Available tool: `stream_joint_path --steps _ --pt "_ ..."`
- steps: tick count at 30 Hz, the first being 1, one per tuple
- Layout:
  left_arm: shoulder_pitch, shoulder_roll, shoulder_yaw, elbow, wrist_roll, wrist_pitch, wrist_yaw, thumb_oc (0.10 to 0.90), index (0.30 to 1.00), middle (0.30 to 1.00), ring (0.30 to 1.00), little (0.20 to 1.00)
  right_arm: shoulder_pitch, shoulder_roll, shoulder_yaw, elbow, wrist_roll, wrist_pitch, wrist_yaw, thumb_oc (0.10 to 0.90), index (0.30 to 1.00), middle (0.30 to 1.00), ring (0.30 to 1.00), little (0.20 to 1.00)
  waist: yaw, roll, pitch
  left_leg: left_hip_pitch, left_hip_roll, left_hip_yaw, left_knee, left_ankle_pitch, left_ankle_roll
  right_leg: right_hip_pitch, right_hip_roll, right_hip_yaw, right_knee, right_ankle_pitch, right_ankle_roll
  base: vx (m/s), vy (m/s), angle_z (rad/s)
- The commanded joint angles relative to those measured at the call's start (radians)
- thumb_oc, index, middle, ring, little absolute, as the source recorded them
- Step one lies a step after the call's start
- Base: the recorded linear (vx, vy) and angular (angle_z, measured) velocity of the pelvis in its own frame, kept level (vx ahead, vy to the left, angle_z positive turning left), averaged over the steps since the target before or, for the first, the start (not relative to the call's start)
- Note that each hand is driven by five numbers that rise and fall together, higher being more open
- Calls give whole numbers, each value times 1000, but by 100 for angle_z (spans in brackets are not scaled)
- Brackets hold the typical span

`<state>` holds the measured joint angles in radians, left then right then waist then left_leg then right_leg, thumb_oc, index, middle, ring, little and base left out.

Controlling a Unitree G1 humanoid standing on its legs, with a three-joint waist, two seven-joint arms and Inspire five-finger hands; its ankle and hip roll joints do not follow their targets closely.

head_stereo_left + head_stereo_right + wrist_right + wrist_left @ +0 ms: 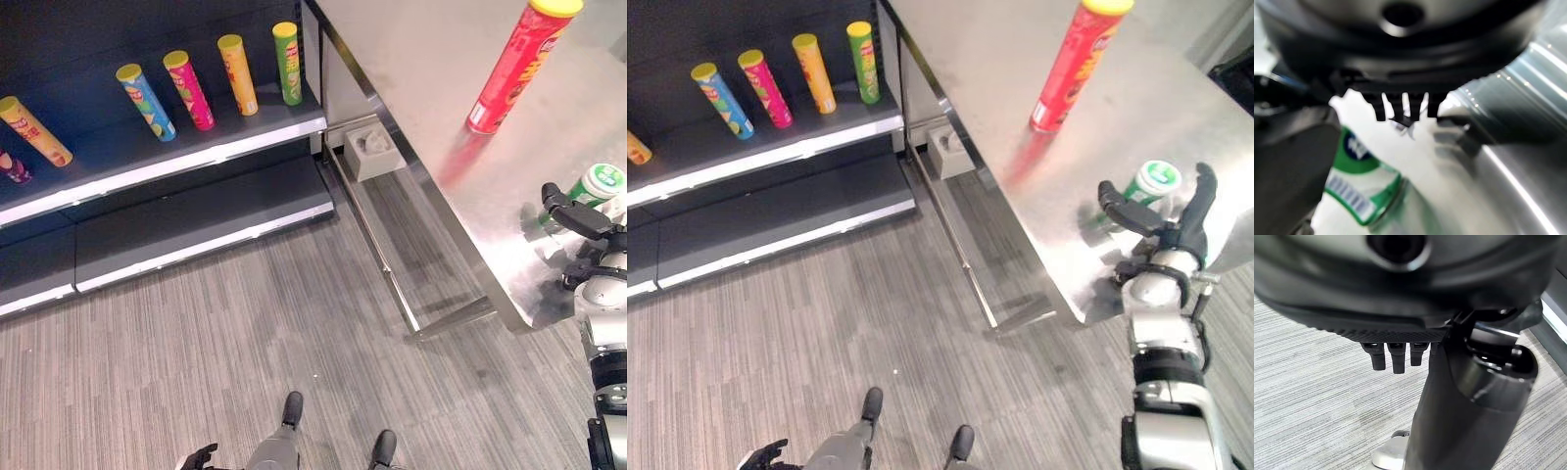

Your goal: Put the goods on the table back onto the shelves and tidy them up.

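Note:
A green can with a white lid point(1152, 181) stands near the front edge of the steel table point(989, 59). My right hand point(1161, 247) is open, and the can sits between the thumb and the straight fingers point(1200, 201); I cannot tell whether they touch it. The right wrist view shows the can's green and white label point(1359, 188) just past the fingers. A tall red tube with a yellow lid point(514, 64) stands further back on the table. My left hand point(201, 457) hangs low over the floor, open and holding nothing.
The dark shelf point(196, 147) at the left carries several upright tubes: blue point(145, 101), pink point(188, 89), orange point(238, 74) and green point(287, 63). A lower shelf board point(196, 230) is bare. A grey block point(370, 149) and the table's floor bar point(377, 245) lie between shelf and table.

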<state>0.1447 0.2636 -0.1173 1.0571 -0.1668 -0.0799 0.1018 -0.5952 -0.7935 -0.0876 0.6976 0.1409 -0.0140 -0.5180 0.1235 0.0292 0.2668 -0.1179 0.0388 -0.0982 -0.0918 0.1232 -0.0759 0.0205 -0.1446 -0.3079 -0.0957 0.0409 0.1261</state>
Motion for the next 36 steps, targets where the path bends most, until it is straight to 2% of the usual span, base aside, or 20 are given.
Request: stream_joint_path --steps 1,2,3,4,6,7,11,20,25,29,31,32,33,34,35,36 --pt "-23 58 -34 36 -25 9 23 800 900 900 900 900 -84 -92 11 -33 57 -79 -16 800 900 900 900 900 24 -30 -35 63 13 13 5 -116 -21 -25 -49 44 8 10 70 0 -4 3" --pt "-23 58 -34 42 -27 11 22 800 900 900 900 900 -96 -93 18 -30 68 -80 -11 800 900 900 900 900 24 -31 -33 59 12 13 5 -114 -21 -29 -47 46 8 10 69 6 -4 5" --pt "-20 55 -34 47 -26 12 21 800 900 900 900 900 -90 -87 19 -37 71 -83 -9 557 535 535 535 535 24 -33 -33 58 12 12 5 -114 -20 -30 -46 48 8 10 68 30 3 1" --pt "-19 53 -28 49 -22 15 21 800 900 900 900 900 -68 -82 10 -55 57 -79 -5 400 300 300 300 300 21 -33 -35 60 11 11 5 -117 -18 -27 -45 50 8 6 67 41 2 -2" --pt "-22 53 -21 44 -14 16 25 800 900 900 900 900 -15 -73 -19 -101 43 -87 -5 400 300 300 300 300 15 -40 -37 70 13 10 5 -123 -18 -18 -45 49 8 3 68 53 -7 1" --pt "-21 53 -5 37 -4 17 24 800 900 900 900 900 71 -60 -55 -194 9 -90 16 400 300 300 300 300 5 -46 -44 84 13 15 5 -130 -17 -5 -45 48 8 0 68 49 -12 4" --pt "-22 53 11 33 15 21 18 800 900 900 900 900 153 -54 -97 -290 -25 -98 43 400 300 300 300 300 -7 -51 -53 105 17 22 5 -137 -19 12 -43 48 8 -4 67 9 -2 1" --pt "-27 62 31 22 34 24 8 800 900 900 900 900 189 -100 -149 -455 -43 -126 82 400 300 300 300 300 -19 -66 -83 132 31 31 5 -146 -30 41 -37 41 8 -11 64 -7 -10 -1" --pt "-28 70 31 11 27 26 -21 800 900 900 900 900 183 -162 -169 -524 94 -182 190 400 300 300 300 300 -13 -85 -119 151 56 35 5 -141 -56 75 -22 19 8 -26 53 -48 -96 8" --pt "-30 72 38 15 11 27 -29 800 900 900 900 900 152 -194 -141 -533 184 -200 255 400 300 300 300 300 -4 -90 -127 154 80 23 5 -124 -76 96 0 1 8 -42 38 -55 -113 16" --pt "-26 69 47 12 -9 27 -29 800 900 900 900 900 121 -212 -118 -541 225 -204 280 400 300 300 300 300 4 -92 -125 144 91 10 5 -108 -84 96 12 -4 8 -50 28 -123 -107 12" --pt "-27 70 56 8 -35 23 -36 800 900 900 900 900 56 -249 -72 -537 259 -210 300 400 300 300 300 300 14 -97 -104 109 91 -15 48 -103 -82 90 18 -1 8 -54 18 -181 -16 35" --pt "-32 72 57 13 -39 20 -37 800 900 900 900 900 28 -271 -61 -536 274 -216 305 400 300 300 300 300 19 -103 -90 68 102 -17 89 -98 -96 88 11 -9 8 -54 21 -156 68 39" --pt "-36 71 56 9 -42 19 -41 800 900 900 900 900 29 -284 -65 -538 275 -215 307 400 300 300 300 300 14 -102 -88 55 118 -13 83 -88 -100 86 7 -17 8 -53 25 -103 271 43" --pt "-49 71 49 15 -35 18 -37 800 900 900 900 900 41 -303 -91 -551 274 -215 297 400 300 300 300 300 -2 -101 -81 19 161 39 52 -49 -100 81 -19 -39 8 -46 43 -37 330 39" --pt "-57 73 44 20 -26 17 -37 800 900 900 900 900 63 -308 -115 -563 269 -212 294 400 300 300 300 300 -10 -101 -89 7 177 79 30 -38 -97 74 -34 -49 8 -45 53 9 362 53"
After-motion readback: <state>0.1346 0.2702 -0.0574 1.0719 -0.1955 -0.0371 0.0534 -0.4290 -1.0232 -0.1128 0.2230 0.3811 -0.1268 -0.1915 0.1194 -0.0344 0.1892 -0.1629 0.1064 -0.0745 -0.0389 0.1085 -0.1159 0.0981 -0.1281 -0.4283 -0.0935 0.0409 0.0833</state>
